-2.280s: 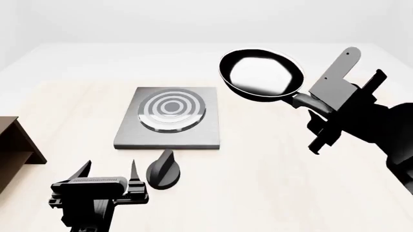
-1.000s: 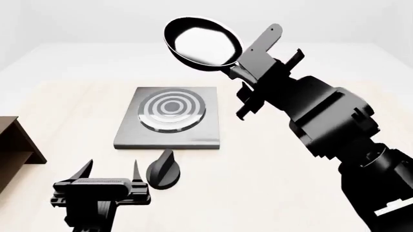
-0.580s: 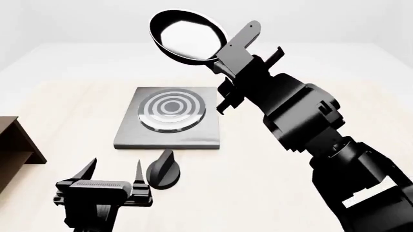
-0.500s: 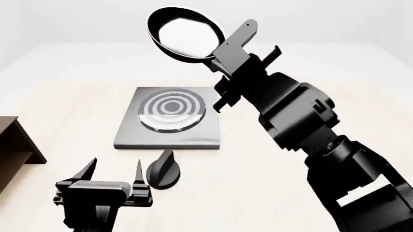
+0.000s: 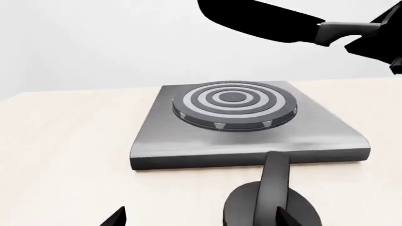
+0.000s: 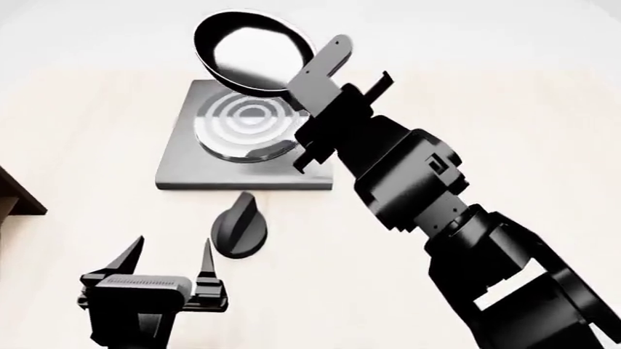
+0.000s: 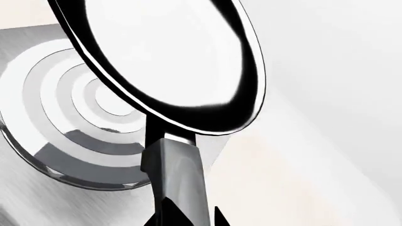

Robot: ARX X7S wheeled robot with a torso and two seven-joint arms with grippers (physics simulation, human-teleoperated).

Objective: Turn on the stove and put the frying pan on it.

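The stove [image 6: 185,169] is a flat dark-grey hotplate with a ringed burner [image 6: 241,129]. Its black knob [image 6: 238,230] lies apart on the table, just in front of it. My right gripper [image 6: 308,93] is shut on the handle of the frying pan [image 6: 250,54] and holds it tilted in the air above the burner's far side. In the right wrist view the pan [image 7: 163,52] and handle [image 7: 179,174] fill the frame over the burner [image 7: 56,122]. My left gripper [image 6: 167,256] is open and empty, just short of the knob [image 5: 271,207].
The corner of a brown wooden box [image 6: 14,196] shows at the table's left edge. My right arm [image 6: 427,203] reaches across the table's right half toward the stove. The pale table [image 6: 466,109] lies to the right of the stove.
My right arm has carried the pan further left, from beyond the stove's right back corner to above the burner. The head view has tilted down. The left gripper has stayed put.
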